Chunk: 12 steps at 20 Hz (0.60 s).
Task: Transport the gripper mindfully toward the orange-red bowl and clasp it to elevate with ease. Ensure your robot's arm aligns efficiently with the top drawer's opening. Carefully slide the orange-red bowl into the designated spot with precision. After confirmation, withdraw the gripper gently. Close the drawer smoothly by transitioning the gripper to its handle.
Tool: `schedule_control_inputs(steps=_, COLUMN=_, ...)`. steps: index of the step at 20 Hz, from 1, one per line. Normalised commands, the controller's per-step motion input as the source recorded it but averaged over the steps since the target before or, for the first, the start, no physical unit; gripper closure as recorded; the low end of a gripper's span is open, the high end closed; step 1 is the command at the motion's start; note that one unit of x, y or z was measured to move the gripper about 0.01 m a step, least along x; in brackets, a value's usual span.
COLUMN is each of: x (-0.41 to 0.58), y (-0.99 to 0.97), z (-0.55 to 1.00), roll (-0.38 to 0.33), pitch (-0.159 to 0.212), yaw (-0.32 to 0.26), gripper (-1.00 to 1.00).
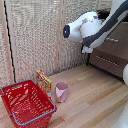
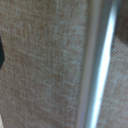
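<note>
The orange-red bowl is out of view in both frames. My thick white arm reaches across the upper right toward the dark brown drawer fronts. The top drawer carries its thin silver handle, partly covered by the arm. Only a white end of the gripper shows below the arm, at the cabinet's edge on the exterior view's left. The fingers are hidden there. The wrist view is filled by a blurred brown drawer front with a silver bar very close. I cannot tell which front it is.
A big red plastic basket stands at the exterior view's lower left. A pink cup sits beside it, with an orange-yellow packet behind. A lower brown drawer front has its own bar. A beige woven screen backs the wooden floor.
</note>
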Motion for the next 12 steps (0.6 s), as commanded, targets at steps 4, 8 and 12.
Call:
schedule_control_inputs(steps=4, x=0.000, y=-0.27, z=0.00, roll=0.003, pitch=-0.059, yaw=-0.012, gripper=1.00)
schedule_control_inputs(steps=8, x=-0.040, y=-0.08, z=0.00, roll=0.008, pitch=-0.047, yaw=-0.050, gripper=1.00)
schedule_control_inputs(steps=12, x=-0.049, y=-0.04, z=0.01, roll=0.007, pitch=-0.037, yaw=-0.093, gripper=1.00)
